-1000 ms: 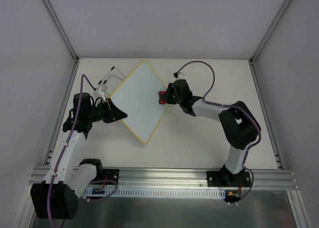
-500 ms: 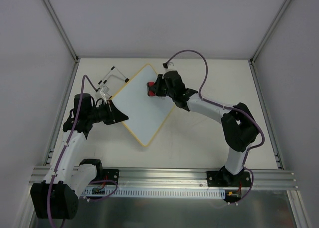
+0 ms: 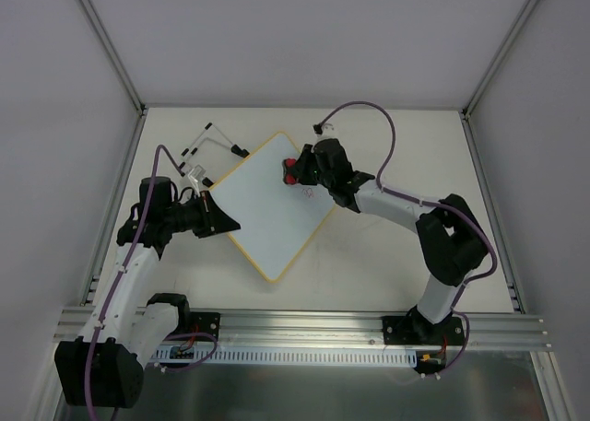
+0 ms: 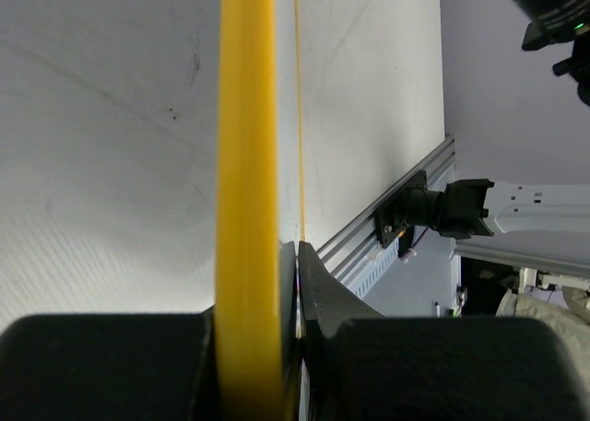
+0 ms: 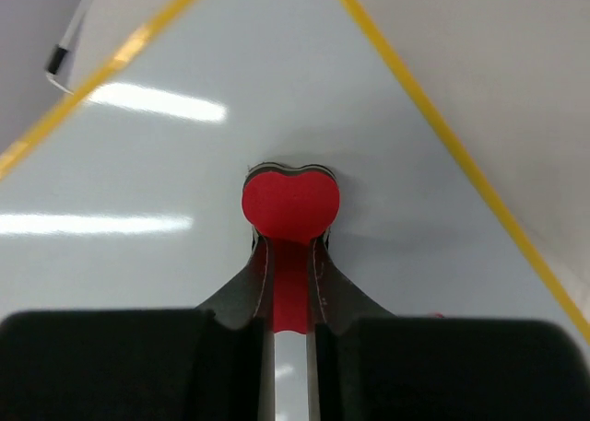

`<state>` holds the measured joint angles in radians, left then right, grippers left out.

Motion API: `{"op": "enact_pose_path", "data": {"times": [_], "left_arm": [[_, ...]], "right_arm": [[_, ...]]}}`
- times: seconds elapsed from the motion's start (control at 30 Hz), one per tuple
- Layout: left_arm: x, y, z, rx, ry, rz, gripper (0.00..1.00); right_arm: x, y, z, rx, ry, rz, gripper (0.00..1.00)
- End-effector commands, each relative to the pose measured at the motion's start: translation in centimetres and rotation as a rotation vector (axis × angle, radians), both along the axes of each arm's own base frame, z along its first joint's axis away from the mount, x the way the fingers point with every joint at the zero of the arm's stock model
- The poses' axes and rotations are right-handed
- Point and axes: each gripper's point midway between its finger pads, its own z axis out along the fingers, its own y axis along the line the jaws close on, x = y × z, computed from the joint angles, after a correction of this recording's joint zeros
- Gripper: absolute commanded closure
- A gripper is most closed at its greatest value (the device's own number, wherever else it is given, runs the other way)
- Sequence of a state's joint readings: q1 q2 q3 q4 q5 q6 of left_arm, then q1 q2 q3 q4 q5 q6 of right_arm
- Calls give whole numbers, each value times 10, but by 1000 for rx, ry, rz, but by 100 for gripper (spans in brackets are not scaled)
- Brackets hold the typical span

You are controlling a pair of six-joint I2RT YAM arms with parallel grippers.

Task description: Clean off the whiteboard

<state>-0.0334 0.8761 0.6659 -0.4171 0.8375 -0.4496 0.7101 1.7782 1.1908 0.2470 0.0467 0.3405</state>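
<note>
Over the pale tabletop (image 3: 387, 255) between two robot arms, a small white rectangular whiteboard with a thin yellow frame (image 3: 272, 209) is held tilted, turned cornerwise like a diamond, left of centre. Its left-hand edge is pinched in the closed left claw (image 3: 224, 221). Near the board's far corner, the right claw (image 3: 293, 170) is clamped on a small red bow-shaped eraser (image 3: 289, 171), whose rounded head sits against the white surface just inside the frame.

Cream worktop (image 3: 396, 255) lies beneath a yellow-framed whiteboard (image 3: 267, 204), turned diamond-wise near its centre; a black-tipped wire stand (image 3: 224, 140) lies at the board's 11 o'clock.
</note>
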Motion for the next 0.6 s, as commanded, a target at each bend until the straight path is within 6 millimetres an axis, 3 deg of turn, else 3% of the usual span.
{"op": "enact_pose_path", "data": {"times": [0.0, 0.07, 0.1, 0.2, 0.27, 0.4, 0.57], "left_arm": [[2, -6, 26, 4, -191, -76, 100], [3, -5, 26, 15, -196, -66, 100], [4, -5, 27, 15, -201, -67, 100], [4, -5, 27, 14, -195, -72, 100], [3, -6, 27, 13, -195, -75, 100], [2, -6, 25, 9, -190, -79, 100], [0, -7, 24, 5, -188, -87, 100]], "right_arm": [[-26, -48, -54, -121, 115, -84, 100], [-35, -65, -58, -133, 126, -110, 100], [-46, -81, -77, -169, 161, -129, 99], [-57, -105, -96, -197, 201, -166, 100], [-59, -108, -101, -208, 209, -164, 100], [-56, -92, -91, -180, 198, -122, 100], [-41, -53, -48, -128, 103, -31, 100]]}}
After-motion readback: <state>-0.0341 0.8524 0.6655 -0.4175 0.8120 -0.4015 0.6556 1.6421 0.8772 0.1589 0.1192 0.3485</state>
